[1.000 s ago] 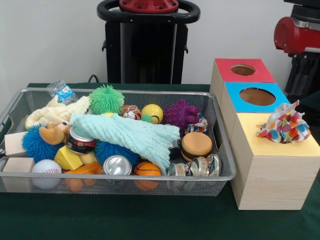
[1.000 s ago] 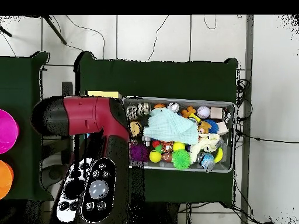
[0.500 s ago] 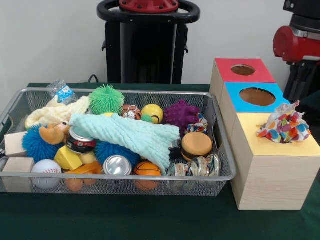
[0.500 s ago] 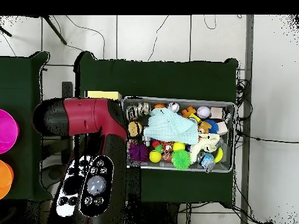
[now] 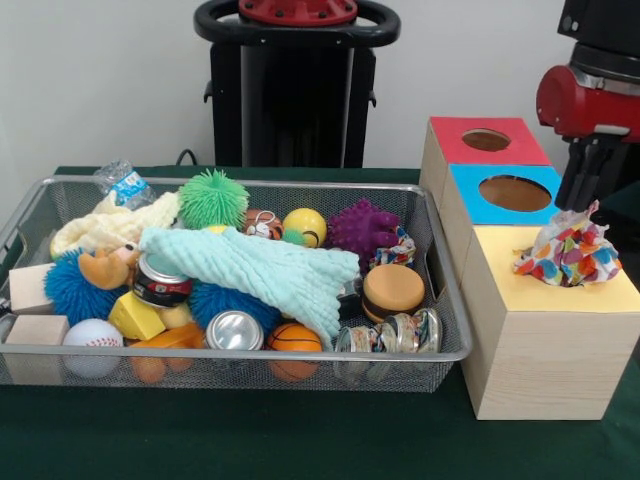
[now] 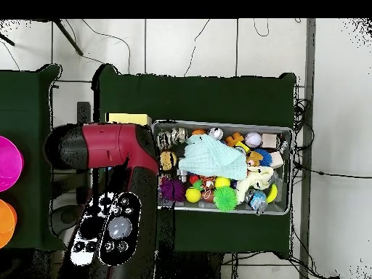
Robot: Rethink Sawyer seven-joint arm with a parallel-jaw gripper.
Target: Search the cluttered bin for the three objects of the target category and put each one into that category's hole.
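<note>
Here my arm (image 5: 590, 100) hangs above the boxes (image 5: 530, 270); the jaws are closed and empty. A patterned cloth (image 5: 568, 250) sits in the yellow hole; the bin (image 5: 230, 355) stays cluttered.

spiky balls: 4, green (image 5: 213, 198), purple (image 5: 362, 229), two blue (image 5: 72, 290) | cans: 2 upright (image 5: 234, 331), 1 crushed (image 5: 392, 331) | wood blocks: 2 (image 5: 36, 329) | cloths: 2 in bin (image 5: 262, 271), 1 patterned on box (image 5: 567, 250) | box holes visible: 2 (image 5: 514, 192) | baseball: 1 (image 5: 92, 340) | basketball: 1 (image 5: 294, 338)
</note>
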